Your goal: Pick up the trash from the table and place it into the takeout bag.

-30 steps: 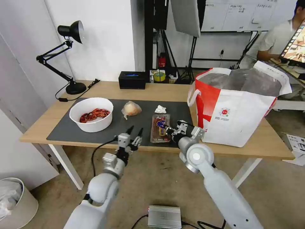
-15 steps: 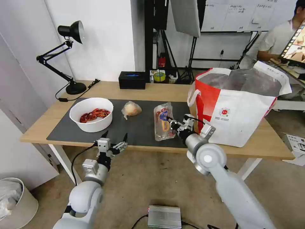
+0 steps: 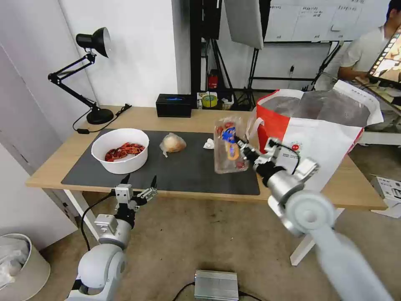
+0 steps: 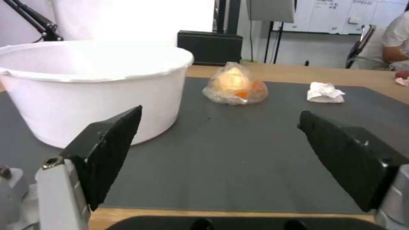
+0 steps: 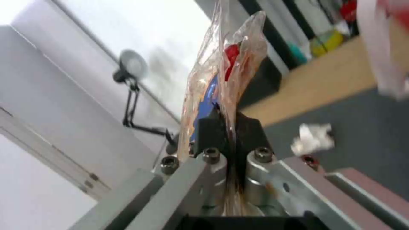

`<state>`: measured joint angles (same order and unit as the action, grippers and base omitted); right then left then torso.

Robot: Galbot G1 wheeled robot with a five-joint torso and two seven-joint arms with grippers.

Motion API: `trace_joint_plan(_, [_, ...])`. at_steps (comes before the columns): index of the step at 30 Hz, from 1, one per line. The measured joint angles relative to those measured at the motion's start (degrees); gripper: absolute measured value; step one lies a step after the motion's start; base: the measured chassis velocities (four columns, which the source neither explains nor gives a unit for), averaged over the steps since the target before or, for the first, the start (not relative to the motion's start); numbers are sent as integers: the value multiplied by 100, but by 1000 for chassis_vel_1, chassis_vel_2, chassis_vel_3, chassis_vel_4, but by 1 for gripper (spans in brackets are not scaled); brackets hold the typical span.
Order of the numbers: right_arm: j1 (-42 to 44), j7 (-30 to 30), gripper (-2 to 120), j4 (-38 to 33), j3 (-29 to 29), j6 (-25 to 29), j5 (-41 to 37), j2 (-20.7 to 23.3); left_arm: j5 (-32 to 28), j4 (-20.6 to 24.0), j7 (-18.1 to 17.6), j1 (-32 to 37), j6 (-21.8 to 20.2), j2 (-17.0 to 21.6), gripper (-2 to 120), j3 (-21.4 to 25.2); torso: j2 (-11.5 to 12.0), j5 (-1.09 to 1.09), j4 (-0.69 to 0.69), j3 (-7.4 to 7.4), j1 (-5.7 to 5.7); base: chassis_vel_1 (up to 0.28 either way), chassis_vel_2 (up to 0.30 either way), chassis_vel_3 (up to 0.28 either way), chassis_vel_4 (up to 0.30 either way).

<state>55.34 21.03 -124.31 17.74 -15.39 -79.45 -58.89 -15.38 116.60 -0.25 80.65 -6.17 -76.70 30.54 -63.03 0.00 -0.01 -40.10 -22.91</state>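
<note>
The right gripper has the clear hinged plastic tray pinched by one edge, up off the light wood table and hanging in the air above the right end of the large dark grey mat. In the right wrist view the jaws are clamped flat on the thin plastic, which stands straight out beyond the fingertips.

Here is the relation that matters: the tray's long axis runs roughly upright, top edge high, and the large white-and-red takeout bag with its silver foil lining sits just to the tray's right, at the table's right end. The bag's near rim and white loop handle are close beside the tray, almost touching from this angle. The mouth gapes upward, and the tray, I judge, has to clear that rim before it can travel across and drop in.

The left gripper hovers at the table's front edge, fingers spread wide, holding nothing, pointing across the mat at the small clear bag, with the white round bowl of red shells off to its left. The small clear bag with the yellowish lump and the crumpled white tissue lie on the mat nearer the back edge, well apart from either gripper.
</note>
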Motion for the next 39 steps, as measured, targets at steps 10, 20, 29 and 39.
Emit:
trace_joint_plan(10, [-791,613,0,-48,354,-42,-924,377,-11,199,-34,282,14,5,100,275,0,0,2,0,0,0,0,0,0])
trace_joint_plan(20, [-1078,896,0,295,1184,-146,-1723,718,8,151,-25,420,64,-36,100,330,0,1,1,0,-1,0,0,0,0])
trace_joint_plan(29, [-1293,1075,0,794,1607,-149,-2130,870,27,36,-15,342,68,-41,100,254,0,1,1,0,-1,0,0,0,0])
trace_joint_plan(39, [-1855,1825,0,1469,1692,-147,-2613,897,167,-34,48,331,87,-154,100,211,0,0,1,-1,-1,0,0,0,0])
